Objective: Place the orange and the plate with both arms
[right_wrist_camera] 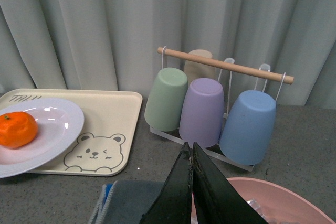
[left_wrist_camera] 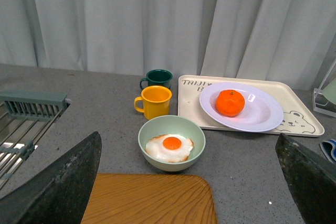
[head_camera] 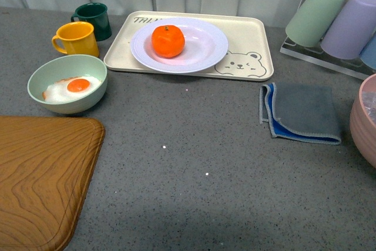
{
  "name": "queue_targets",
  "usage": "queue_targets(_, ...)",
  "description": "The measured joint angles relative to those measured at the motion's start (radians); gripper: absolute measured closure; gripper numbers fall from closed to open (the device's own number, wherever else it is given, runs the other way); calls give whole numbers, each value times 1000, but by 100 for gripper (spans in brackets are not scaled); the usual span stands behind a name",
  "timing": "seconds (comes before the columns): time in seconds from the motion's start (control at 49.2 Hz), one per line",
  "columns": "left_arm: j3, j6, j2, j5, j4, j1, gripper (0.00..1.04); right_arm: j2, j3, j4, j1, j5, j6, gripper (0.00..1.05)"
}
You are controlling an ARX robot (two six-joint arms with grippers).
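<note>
Front view: round bright orange mandarin (head_camera: 168, 41) sits in wide white deep plate (head_camera: 179, 45) on cream bear tray (head_camera: 252, 39); placing looks finished. My left gripper (left_wrist_camera: 189, 182) gapes wide, my right gripper (right_wrist_camera: 192, 182) is pinched closed, both empty.

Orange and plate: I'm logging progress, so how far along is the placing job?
It looks finished. The orange sits on the plate, which rests on the bear tray. Nothing is in hand: the left tool is open and empty, the right tool is shut on nothing. Both are away from the tray. No gripping or placing seems to remain.
</note>
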Motion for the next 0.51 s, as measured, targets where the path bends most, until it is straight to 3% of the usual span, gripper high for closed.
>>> queue_targets(0.244,0,0,0,0,0,0,7,-204,-104,-79,-26,-35,0,104)
queue_targets(0.305,0,0,0,0,0,0,7,-250,-127,-107,-63,-90,0,104)
queue_targets(0.509,0,0,0,0,0,0,7,-473,-201,-252,-93,-98,0,104)
